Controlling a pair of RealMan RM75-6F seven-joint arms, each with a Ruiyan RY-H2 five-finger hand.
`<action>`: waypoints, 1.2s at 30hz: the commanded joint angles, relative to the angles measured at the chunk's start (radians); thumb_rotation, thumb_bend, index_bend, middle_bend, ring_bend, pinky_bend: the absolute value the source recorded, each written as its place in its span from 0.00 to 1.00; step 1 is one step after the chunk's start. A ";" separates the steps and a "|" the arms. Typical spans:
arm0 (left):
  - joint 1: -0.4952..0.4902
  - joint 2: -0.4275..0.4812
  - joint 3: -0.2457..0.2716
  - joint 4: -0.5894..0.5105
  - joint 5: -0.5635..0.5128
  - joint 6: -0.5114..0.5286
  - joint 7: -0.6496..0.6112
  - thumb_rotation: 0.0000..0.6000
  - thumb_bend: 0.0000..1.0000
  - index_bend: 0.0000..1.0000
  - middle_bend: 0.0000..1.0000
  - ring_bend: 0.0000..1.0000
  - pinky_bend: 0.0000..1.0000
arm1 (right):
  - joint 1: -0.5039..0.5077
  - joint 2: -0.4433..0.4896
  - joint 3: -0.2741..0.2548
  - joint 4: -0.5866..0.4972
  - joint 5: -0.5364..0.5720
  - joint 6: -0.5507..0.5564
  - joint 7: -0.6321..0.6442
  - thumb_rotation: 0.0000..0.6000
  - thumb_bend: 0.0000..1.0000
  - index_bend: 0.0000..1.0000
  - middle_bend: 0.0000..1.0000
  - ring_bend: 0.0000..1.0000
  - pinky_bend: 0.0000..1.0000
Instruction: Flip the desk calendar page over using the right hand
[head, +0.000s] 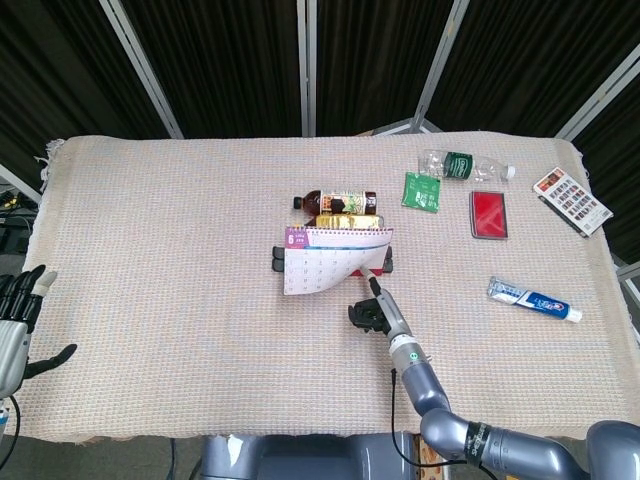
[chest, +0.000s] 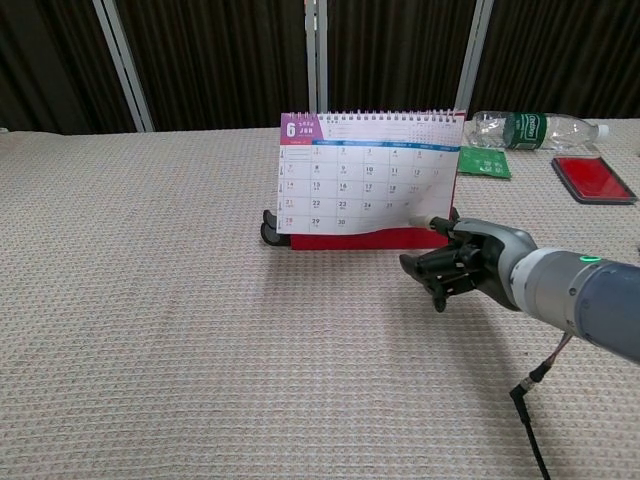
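Note:
The desk calendar stands mid-table on a red base and shows a June page. That page's lower edge is lifted off the base and bows toward me. My right hand sits just in front of the calendar's right end, fingers curled, one fingertip pressing on the page's lower right part. My left hand hangs off the table's left edge with fingers spread, holding nothing. It shows only in the head view.
A brown drink bottle and a yellow box lie right behind the calendar. At the back right are a water bottle, a green packet, a red case and a card box. Toothpaste lies at the right.

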 joint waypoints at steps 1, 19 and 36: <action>0.000 0.000 0.001 -0.001 0.002 0.000 0.000 1.00 0.12 0.00 0.00 0.00 0.00 | 0.001 0.010 0.002 -0.045 -0.028 0.028 -0.019 1.00 0.47 0.12 0.78 0.74 0.68; -0.001 -0.007 0.002 -0.006 0.007 0.001 0.020 1.00 0.12 0.00 0.00 0.00 0.00 | -0.034 0.150 0.045 -0.351 -0.207 0.254 -0.130 1.00 0.45 0.32 0.55 0.54 0.44; -0.008 -0.016 -0.006 0.001 -0.005 -0.006 0.009 1.00 0.12 0.00 0.00 0.00 0.00 | 0.089 0.126 0.130 -0.139 -0.276 0.189 -0.116 1.00 0.34 0.03 0.15 0.08 0.13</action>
